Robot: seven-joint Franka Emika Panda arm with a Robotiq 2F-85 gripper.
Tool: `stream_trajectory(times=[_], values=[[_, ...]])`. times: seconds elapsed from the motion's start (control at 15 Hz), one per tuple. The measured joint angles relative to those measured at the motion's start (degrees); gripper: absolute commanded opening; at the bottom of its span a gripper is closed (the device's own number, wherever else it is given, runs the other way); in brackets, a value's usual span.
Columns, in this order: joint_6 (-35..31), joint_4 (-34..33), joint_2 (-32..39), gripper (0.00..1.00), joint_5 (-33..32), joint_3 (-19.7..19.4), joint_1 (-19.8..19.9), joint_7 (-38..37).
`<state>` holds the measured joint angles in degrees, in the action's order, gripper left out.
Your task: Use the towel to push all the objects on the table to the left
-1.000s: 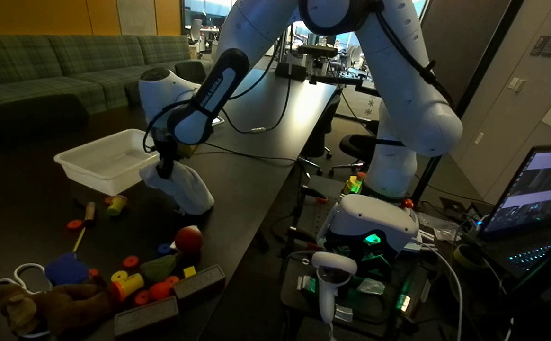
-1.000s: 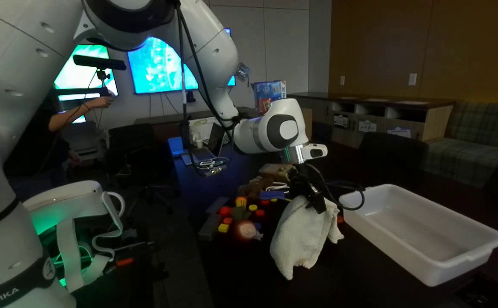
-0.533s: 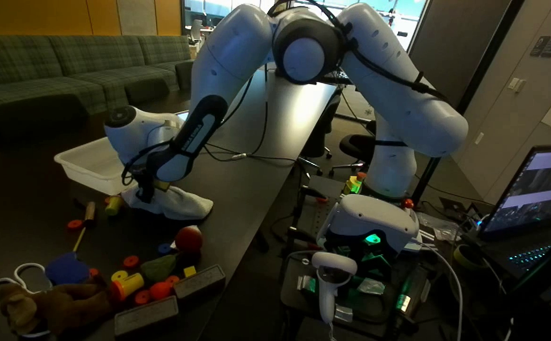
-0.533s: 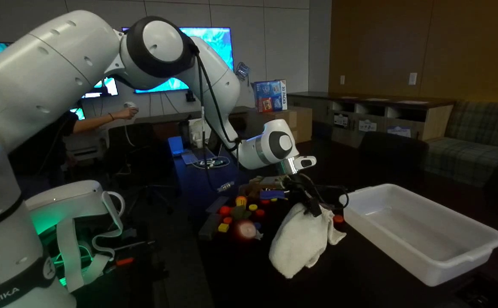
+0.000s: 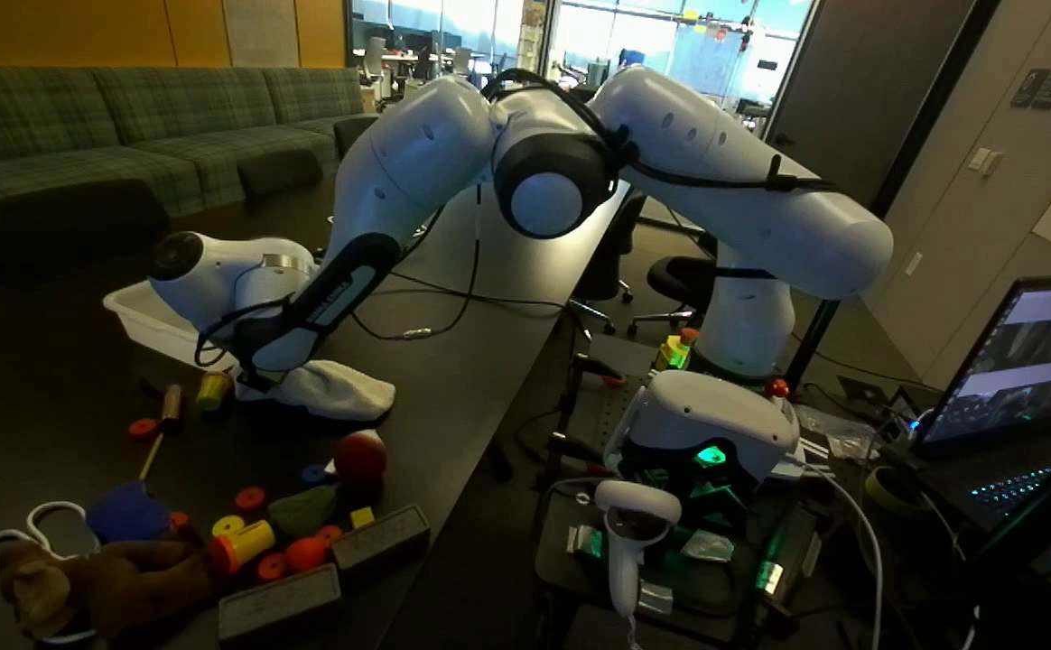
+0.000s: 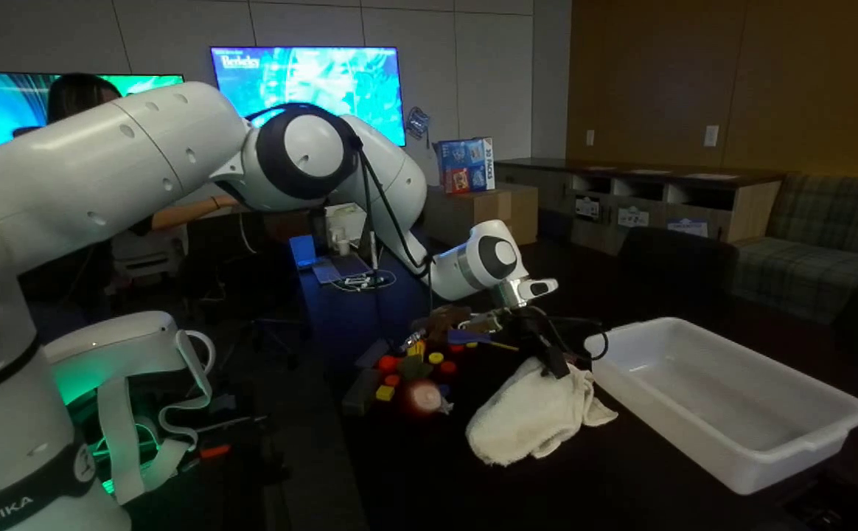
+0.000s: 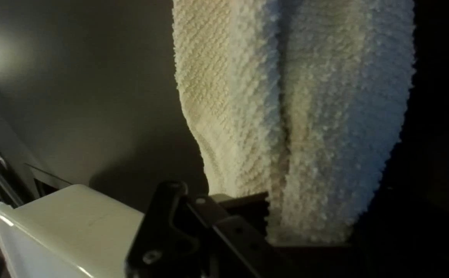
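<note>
My gripper point(image 6: 558, 363) is low over the table and shut on the white towel point(image 6: 525, 417), which is bunched and slumps onto the dark tabletop. In the wrist view the towel point(image 7: 286, 116) fills the space at the fingers point(image 7: 240, 231); the far finger is lost in shadow. The table objects lie in a cluster in an exterior view: a red ball point(image 5: 360, 458), a green item point(image 5: 304, 512), a yellow cup point(image 5: 246, 545), a brown plush toy point(image 5: 142, 578), grey blocks point(image 5: 381, 539) and a blue item point(image 5: 128, 512). A yellow-green cup point(image 5: 213, 391) stands beside the towel.
A white tub point(image 6: 724, 439) stands close to the gripper and towel; its wall also shows in the wrist view point(image 7: 81, 227). A wooden-handled item point(image 5: 172, 404) and a red disc point(image 5: 143, 428) lie near the cup. A cable point(image 5: 462, 298) crosses the table.
My gripper has come down, moving left in an exterior view toward the tub and yellow-green cup. The towel has gone from hanging to slumped on the table. The clustered objects have not moved.
</note>
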<state>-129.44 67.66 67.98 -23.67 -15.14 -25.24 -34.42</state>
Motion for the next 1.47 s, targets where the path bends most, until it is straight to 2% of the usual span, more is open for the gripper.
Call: stream_trajectory(times=[0.4, 0.87, 1.2, 1.47], values=[[6.10, -14.40, 6.77, 0.01, 0.61, 0.18, 1.40, -0.46], [7.05, -29.37, 15.09, 0.01, 1.84, 2.67, 0.47, -0.35], [4.11, -34.05, 16.67, 0.01, 2.37, 6.03, -0.91, 1.57], [-0.61, -36.15, 15.99, 0.01, 3.15, 10.04, -0.76, 6.86]])
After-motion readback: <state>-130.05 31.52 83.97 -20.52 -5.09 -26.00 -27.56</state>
